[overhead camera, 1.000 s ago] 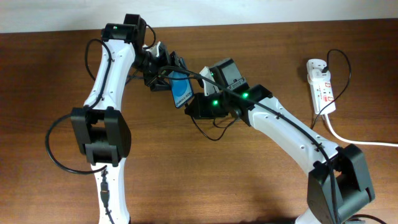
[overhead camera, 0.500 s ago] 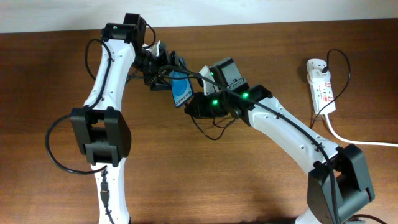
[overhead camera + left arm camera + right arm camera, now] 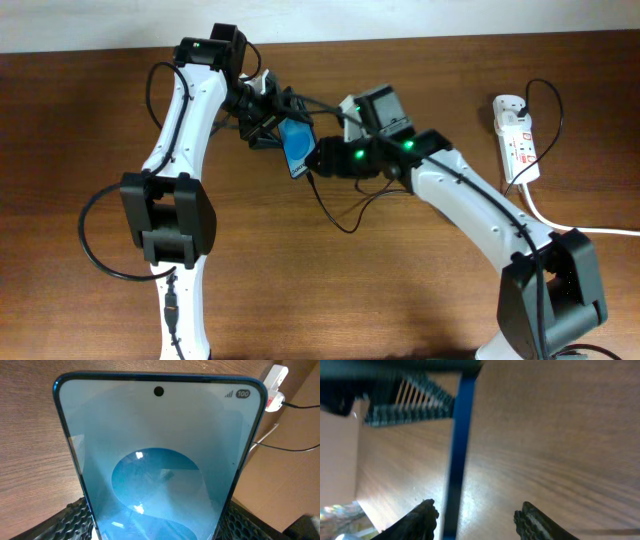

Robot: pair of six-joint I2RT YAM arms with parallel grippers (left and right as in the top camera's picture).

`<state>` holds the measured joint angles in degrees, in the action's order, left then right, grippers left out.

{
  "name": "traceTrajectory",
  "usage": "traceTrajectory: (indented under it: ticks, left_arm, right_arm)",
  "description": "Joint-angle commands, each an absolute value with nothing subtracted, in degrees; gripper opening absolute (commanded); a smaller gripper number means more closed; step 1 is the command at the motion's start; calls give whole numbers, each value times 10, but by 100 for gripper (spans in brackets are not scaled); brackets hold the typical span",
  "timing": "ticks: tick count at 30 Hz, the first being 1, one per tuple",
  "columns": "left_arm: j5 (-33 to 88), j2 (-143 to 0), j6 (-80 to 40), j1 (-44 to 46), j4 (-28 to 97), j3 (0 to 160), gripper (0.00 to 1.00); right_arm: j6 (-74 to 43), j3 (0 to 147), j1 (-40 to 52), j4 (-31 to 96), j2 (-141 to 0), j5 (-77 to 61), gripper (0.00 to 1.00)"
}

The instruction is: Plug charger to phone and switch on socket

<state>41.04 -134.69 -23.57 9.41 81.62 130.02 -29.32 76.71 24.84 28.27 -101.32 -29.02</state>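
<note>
Right fingers, spread apart, backed away; phone sits just ahead of them, clamped in left fingers. Plugging-in looks done, I reckon.

Both arms meet at upper centre of the frame. The left gripper clamps the phone; the right gripper has its jaws spread apart.

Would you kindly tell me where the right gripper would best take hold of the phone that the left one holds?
Probably the free end of the phone, by the cable, pinched across the flat faces. The left gripper clamps its long edges at the other end, and the right wrist view shows it edge-on between the fingers of the open right gripper, so a straight approach suits.
</note>
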Motion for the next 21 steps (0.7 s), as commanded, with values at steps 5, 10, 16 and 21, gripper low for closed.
traceTrajectory:
  ticks: [5,10,16,21]
  left_arm:
    - [313,-1347,-227,94,809,1305,0]
    - [189,-1347,-227,128,795,1305,0]
    - [83,-1347,-227,182,782,1304,0]
    - [47,-1357,-227,202,781,1302,0]
  right_arm:
    - [-272,777,149,273,-1015,-356,69]
    - [-253,777,113,287,-1015,-353,69]
    - [-227,777,112,313,-1015,-325,69]
    - [-227,777,112,317,-1015,-316,69]
